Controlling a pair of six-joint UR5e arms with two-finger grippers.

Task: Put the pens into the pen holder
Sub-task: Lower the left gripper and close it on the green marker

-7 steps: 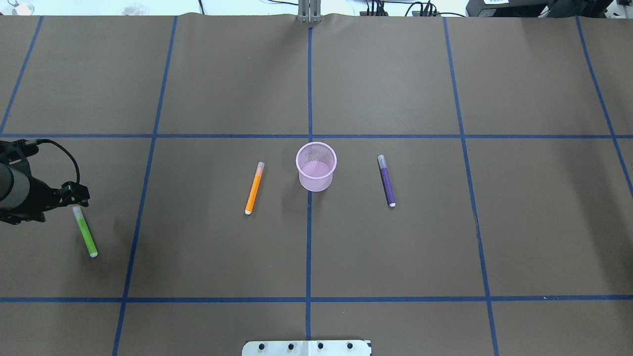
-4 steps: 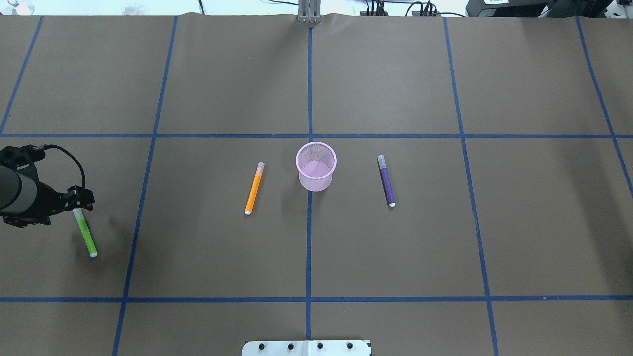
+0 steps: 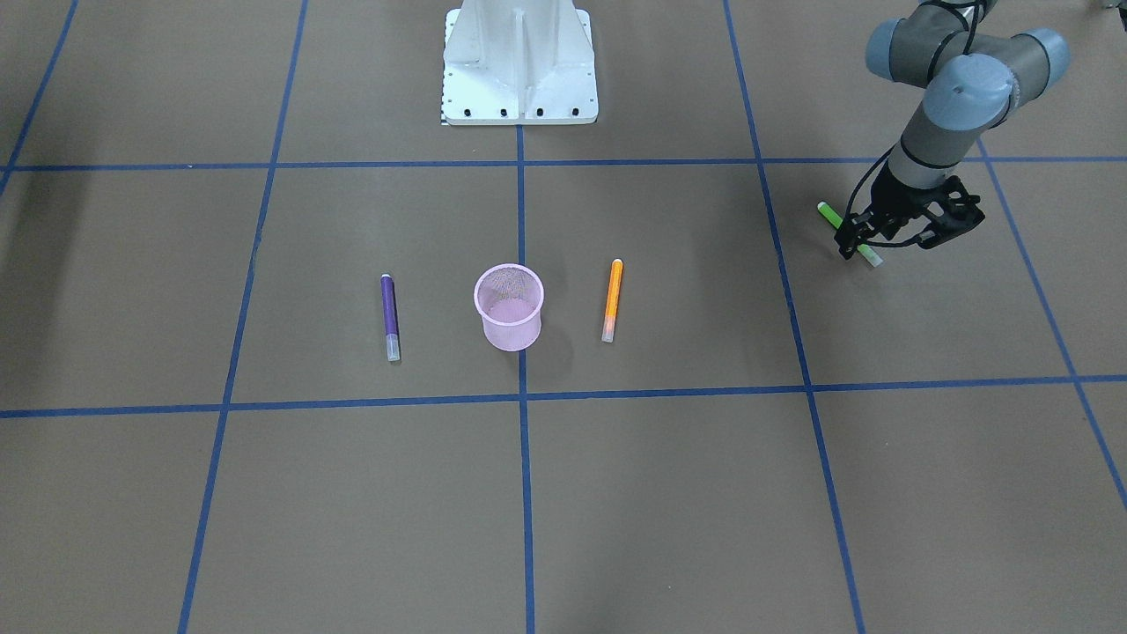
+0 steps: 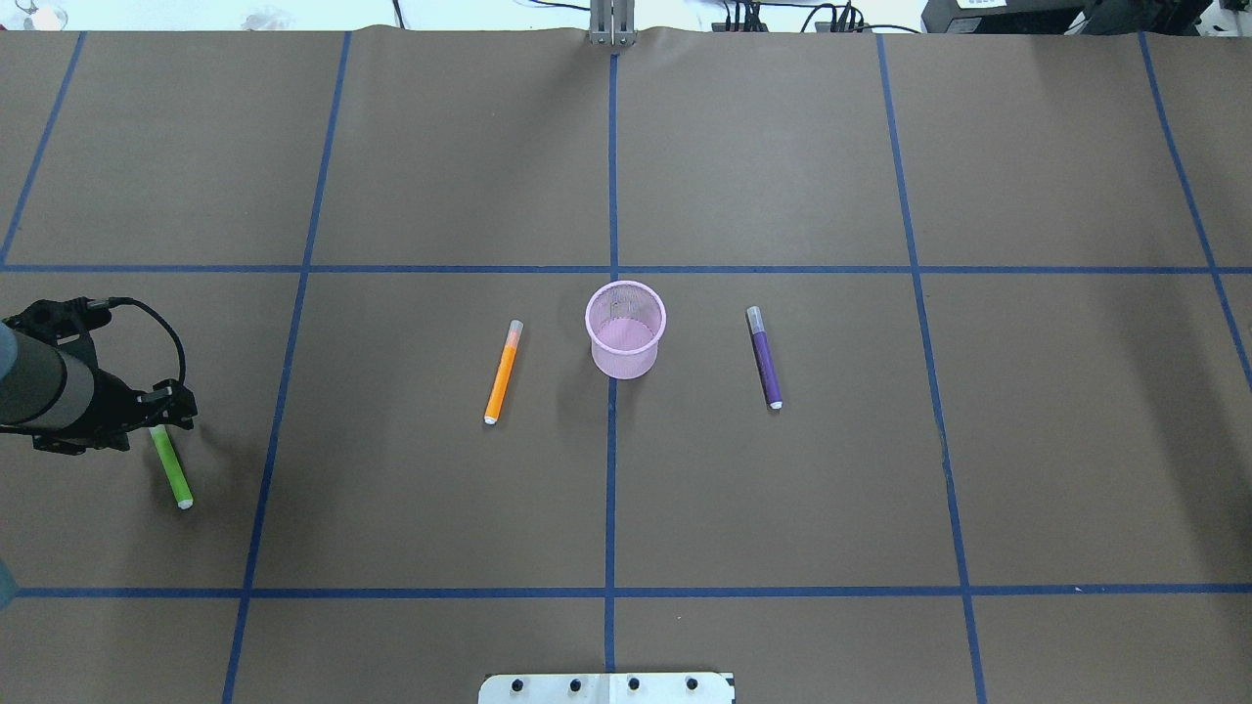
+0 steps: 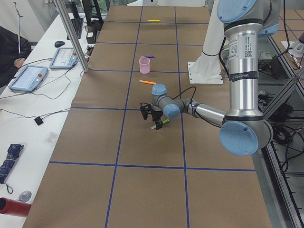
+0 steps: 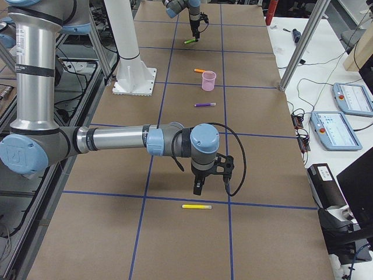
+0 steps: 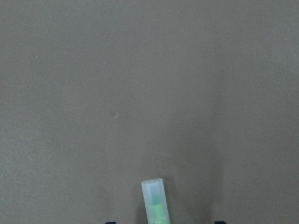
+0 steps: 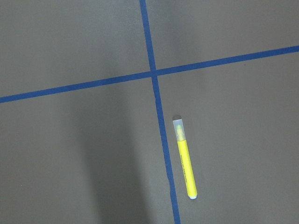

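Overhead exterior view showed you had the left end effector [image 4: 174, 411] open over the capped end of the green pen [image 4: 172, 471], which lay flat on the desk [image 4: 411, 518] well apart from the pen holder [image 4: 626, 332]; this looked like the pickup step, which next called for lowering and closing squarely.

Bench [image 4: 782, 147]: brown cover, blue tape grid [image 4: 610, 489]. Pen holder [image 4: 626, 330] upright at centre. Lying flat: orange pen [image 4: 503, 373] left of it, purple pen [image 4: 765, 358] right, green pen [image 4: 173, 469] far left, yellow pen [image 8: 185, 160] far right.
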